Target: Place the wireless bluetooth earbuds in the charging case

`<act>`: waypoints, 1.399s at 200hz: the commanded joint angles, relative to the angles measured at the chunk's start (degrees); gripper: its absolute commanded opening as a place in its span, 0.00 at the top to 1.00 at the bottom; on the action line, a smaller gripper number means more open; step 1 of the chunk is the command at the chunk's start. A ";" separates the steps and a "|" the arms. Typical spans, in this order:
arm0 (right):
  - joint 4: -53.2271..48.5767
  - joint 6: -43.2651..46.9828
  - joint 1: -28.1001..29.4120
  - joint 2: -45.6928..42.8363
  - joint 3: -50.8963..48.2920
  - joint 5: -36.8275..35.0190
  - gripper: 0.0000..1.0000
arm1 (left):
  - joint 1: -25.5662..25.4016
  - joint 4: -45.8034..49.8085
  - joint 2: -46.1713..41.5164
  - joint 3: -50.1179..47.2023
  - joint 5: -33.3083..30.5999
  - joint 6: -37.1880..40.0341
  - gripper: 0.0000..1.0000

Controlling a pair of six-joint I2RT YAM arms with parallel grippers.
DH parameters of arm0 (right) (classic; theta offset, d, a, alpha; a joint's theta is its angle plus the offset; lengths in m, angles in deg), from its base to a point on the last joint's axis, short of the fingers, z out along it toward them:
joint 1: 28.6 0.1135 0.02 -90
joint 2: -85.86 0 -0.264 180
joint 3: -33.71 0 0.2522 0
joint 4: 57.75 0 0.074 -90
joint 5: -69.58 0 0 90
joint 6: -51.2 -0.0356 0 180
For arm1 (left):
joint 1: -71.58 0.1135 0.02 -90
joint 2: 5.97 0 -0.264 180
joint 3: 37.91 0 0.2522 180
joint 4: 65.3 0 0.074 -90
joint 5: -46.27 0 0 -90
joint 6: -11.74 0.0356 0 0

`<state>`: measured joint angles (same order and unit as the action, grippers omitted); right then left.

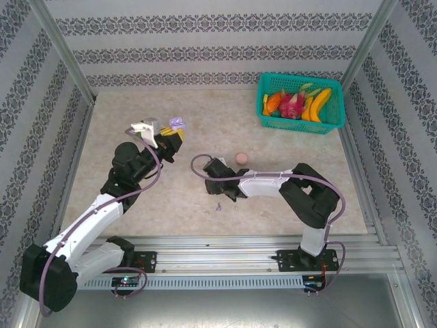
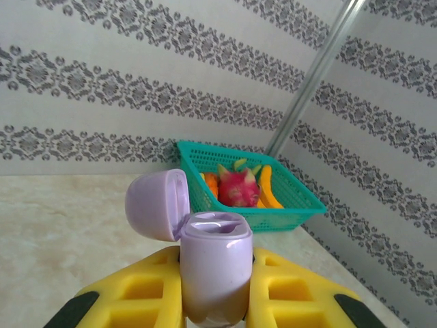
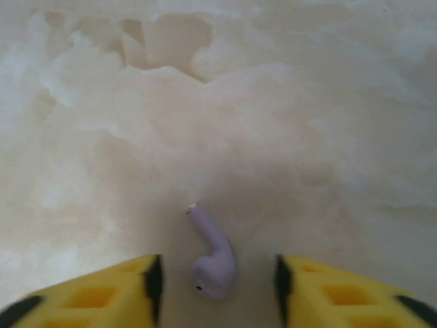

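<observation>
My left gripper (image 1: 171, 139) is shut on a purple charging case (image 2: 215, 266) and holds it upright above the table. Its lid (image 2: 156, 203) is flipped open to the left, and the case (image 1: 177, 124) is at the left-centre of the table. My right gripper (image 3: 215, 290) is open and low over the table. A purple stemmed earbud (image 3: 213, 260) lies flat between its yellow fingers (image 3: 102, 301), touching neither, stem pointing away. From above, the earbud (image 1: 218, 206) is a tiny purple speck just in front of the right gripper (image 1: 220, 191).
A small round pink case (image 1: 240, 158) sits on the table just behind the right arm. A teal basket (image 1: 300, 126) of fruit stands at the back right, and it is also behind the held case (image 2: 287, 205). Patterned walls and metal posts enclose the table.
</observation>
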<state>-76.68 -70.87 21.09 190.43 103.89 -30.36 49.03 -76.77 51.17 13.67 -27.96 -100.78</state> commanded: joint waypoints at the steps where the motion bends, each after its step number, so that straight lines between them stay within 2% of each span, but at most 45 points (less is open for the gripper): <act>1: 0.45 -3.42 -1.25 -4.00 -1.43 2.79 0.42 | -2.46 -0.88 -1.47 -0.91 -3.20 1.26 1.00; 30: 0.22 -6.76 -3.53 -6.89 -2.70 5.19 0.35 | -4.34 -1.28 -3.02 -2.71 -5.83 0.87 1.00; 93: 2.61 -11.21 -4.34 -3.69 -2.79 8.13 0.34 | -4.62 -0.27 -8.31 -6.36 -12.87 1.36 1.00; 137: 2.84 -12.48 -2.67 0.64 0.13 10.31 0.35 | -4.61 1.32 -6.70 -4.15 -14.88 2.39 1.00; 192: 4.18 -13.28 2.49 0.54 3.40 14.59 0.40 | -4.45 0.45 -4.35 -2.94 -17.05 4.93 1.00; 240: 2.88 -8.37 1.73 -6.73 0.18 11.14 0.43 | -1.97 -0.13 -2.92 -2.07 -17.00 5.36 1.00; 280: 2.36 -0.44 -1.22 -5.66 2.19 12.33 0.43 | 0.35 0.80 -3.14 -2.29 -15.95 4.72 1.00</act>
<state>-73.49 -77.73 21.70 184.12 104.72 -17.88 48.13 -75.90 48.37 9.96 -44.20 -96.50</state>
